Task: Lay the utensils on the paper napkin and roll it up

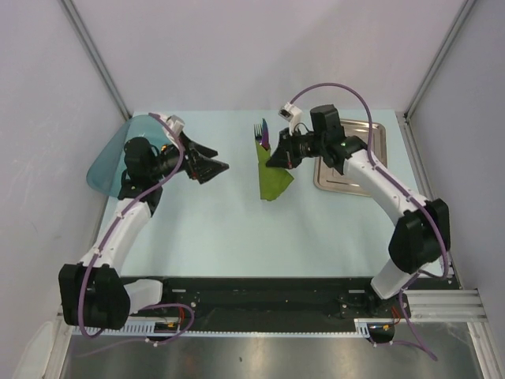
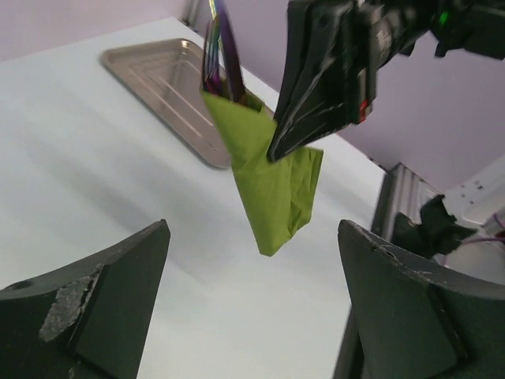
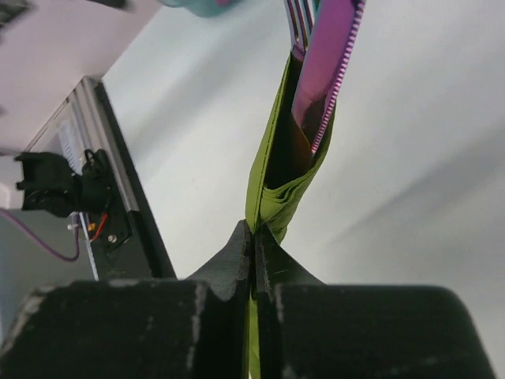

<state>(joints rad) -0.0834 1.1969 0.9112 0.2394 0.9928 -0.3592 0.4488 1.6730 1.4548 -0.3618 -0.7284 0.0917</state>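
Observation:
The olive-green paper napkin is held up in the air, folded around the two iridescent utensils, whose fork and knife heads stick out of its far end. In the right wrist view the napkin forms a pocket holding the purple utensils. My right gripper is shut on an edge of the napkin; its closed fingertips pinch the paper. My left gripper is open and empty, left of the napkin, its fingers spread wide and apart from the paper.
A silver steel tray sits at the far right behind the right arm, also in the left wrist view. A teal translucent tub sits at the left table edge beside the left arm.

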